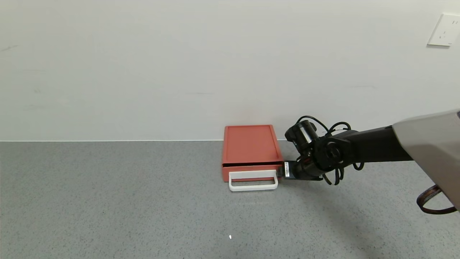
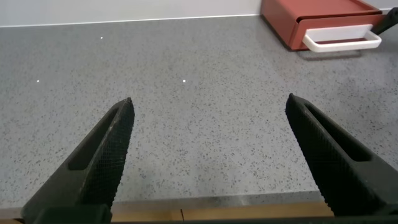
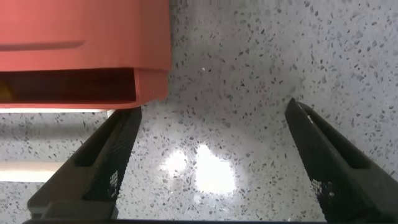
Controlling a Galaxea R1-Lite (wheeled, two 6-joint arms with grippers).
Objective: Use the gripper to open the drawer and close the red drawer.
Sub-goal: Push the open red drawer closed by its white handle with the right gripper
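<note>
The orange-red drawer box [image 1: 251,144] sits on the grey table against the white wall, right of centre. Its white loop handle [image 1: 253,181] sticks out toward me, and the red tray looks pushed in or nearly so. My right gripper [image 1: 282,172] is low at the drawer's front right corner, beside the handle's right end. In the right wrist view it [image 3: 212,109] is open and empty, with the box corner [image 3: 81,31] and handle [image 3: 25,172] next to one finger [image 3: 112,155]. My left gripper [image 2: 210,101] is open and empty, far from the drawer [image 2: 317,15].
The grey speckled table [image 1: 125,201] stretches left and in front of the drawer. The white wall stands right behind the box, with a socket [image 1: 445,30] at the upper right. The table's front edge [image 2: 217,208] lies under the left gripper.
</note>
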